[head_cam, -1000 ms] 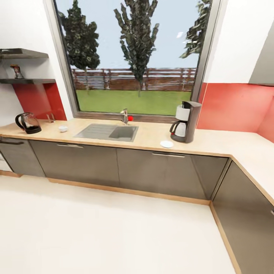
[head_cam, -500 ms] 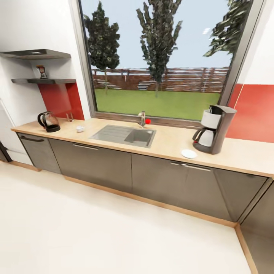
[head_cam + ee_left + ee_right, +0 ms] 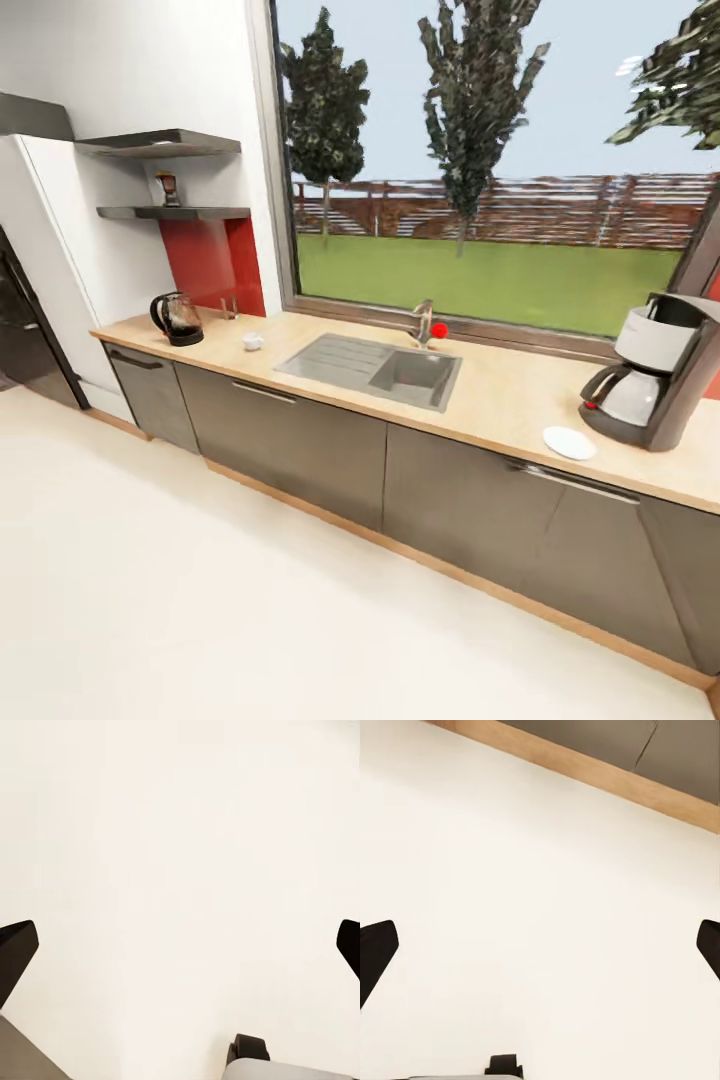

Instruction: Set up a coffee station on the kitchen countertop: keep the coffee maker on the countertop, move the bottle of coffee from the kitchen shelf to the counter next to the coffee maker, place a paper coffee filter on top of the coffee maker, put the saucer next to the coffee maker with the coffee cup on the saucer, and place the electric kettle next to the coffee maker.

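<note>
Head view: the countertop (image 3: pixel 500 395) runs from left to right above grey cabinet fronts (image 3: pixel 290 450), well ahead of the robot across pale floor (image 3: pixel 200 600). The kettle (image 3: pixel 178 319) stands at the counter's far left end, with the cup (image 3: pixel 253 341) just to its right, apart from it. The steel sink (image 3: pixel 375 365) sits mid-counter under the window (image 3: pixel 500 180). The coffee maker (image 3: pixel 660 372) stands upright at the right end, and the saucer (image 3: pixel 569 442) lies flat in front of it, near the counter edge, just beside its base. The bottle (image 3: pixel 167 187) stands on the lower shelf (image 3: pixel 175 212) above the kettle.

Left wrist view: the left gripper (image 3: pixel 180 945) hangs over bare floor, its dark fingertips (image 3: pixel 16 949) spread wide at the frame's edges, with nothing between them.

Right wrist view: the right gripper (image 3: pixel 540 945) is likewise spread wide and empty over floor, with its fingertips (image 3: pixel 375 949) far apart. Beyond them lies the wooden plinth (image 3: pixel 607 780) under the cabinets.
</note>
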Tool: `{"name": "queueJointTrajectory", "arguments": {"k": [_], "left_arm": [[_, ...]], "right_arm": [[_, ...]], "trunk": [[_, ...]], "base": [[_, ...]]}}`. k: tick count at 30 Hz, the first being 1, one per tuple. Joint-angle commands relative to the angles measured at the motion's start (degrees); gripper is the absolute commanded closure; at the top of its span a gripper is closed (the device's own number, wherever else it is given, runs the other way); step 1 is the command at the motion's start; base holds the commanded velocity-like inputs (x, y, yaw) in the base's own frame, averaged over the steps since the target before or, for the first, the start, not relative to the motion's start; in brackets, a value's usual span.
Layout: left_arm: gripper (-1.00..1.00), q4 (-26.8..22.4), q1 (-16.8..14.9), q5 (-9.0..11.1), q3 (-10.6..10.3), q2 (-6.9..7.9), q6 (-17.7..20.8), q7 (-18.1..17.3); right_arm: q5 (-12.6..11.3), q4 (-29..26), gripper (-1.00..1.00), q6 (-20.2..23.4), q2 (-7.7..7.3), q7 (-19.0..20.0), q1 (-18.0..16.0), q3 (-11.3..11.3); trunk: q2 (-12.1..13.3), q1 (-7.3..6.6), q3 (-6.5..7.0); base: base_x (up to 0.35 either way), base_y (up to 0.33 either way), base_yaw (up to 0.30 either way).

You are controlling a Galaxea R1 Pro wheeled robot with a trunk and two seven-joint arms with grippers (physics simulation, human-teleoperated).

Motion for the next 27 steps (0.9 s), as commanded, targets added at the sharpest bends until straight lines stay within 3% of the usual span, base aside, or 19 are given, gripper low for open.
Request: {"name": "queueJointTrajectory", "arguments": {"k": [1,27], "left_arm": [[-1.0,0.1,-0.1,0.2,0.0,0.0,-0.2,0.0],[-1.0,0.1,0.0,0.2,0.0,0.0,-0.2,0.0]], "right_arm": [[0.0,0.0,-1.0,-0.2,0.01,0.0,0.0,-0.1],[0.0,0.1,-1.0,-0.2,0.01,0.0,0.0,-0.1]], "trunk": [[-0.1,0.07,-0.12],[-0.1,0.07,-0.12]], "base": [[0.339,0.0,0.277],[0.339,0.0,0.277]]}}
